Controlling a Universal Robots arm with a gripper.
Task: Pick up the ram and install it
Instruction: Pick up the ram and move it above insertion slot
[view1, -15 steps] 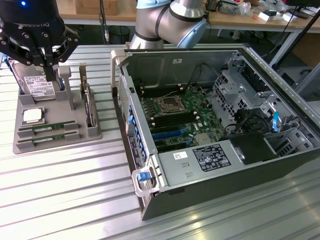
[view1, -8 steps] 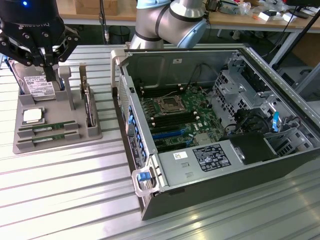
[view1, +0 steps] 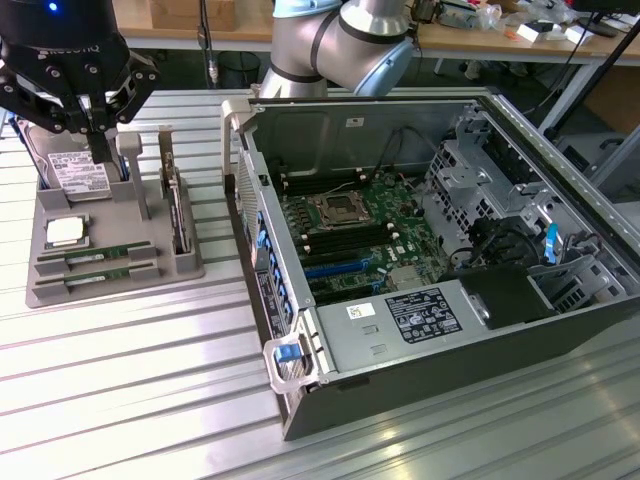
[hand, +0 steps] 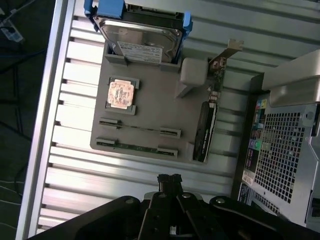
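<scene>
Two ram sticks lie flat in slots of the grey holder tray (view1: 150, 268) at the exterior view's left. One ram stick (view1: 97, 255) (hand: 140, 129) sits just behind the other ram stick (view1: 97, 277) (hand: 136, 147). My gripper (view1: 102, 150) (hand: 169, 179) hangs above the back of the tray, over the hard drive, with its fingers shut and nothing between them. It is well above the ram and apart from it. The open computer case (view1: 560, 180) lies at the exterior view's right, with its motherboard (view1: 350, 230) and dark memory slots exposed.
On the tray also sit a hard drive (view1: 75, 170) (hand: 140, 40), a square processor chip (view1: 65, 232) (hand: 121, 93) and an upright expansion card (view1: 178, 205) (hand: 205, 125). The case's raised side wall (view1: 262, 250) stands between tray and motherboard. Everything rests on a slatted metal table (view1: 150, 400).
</scene>
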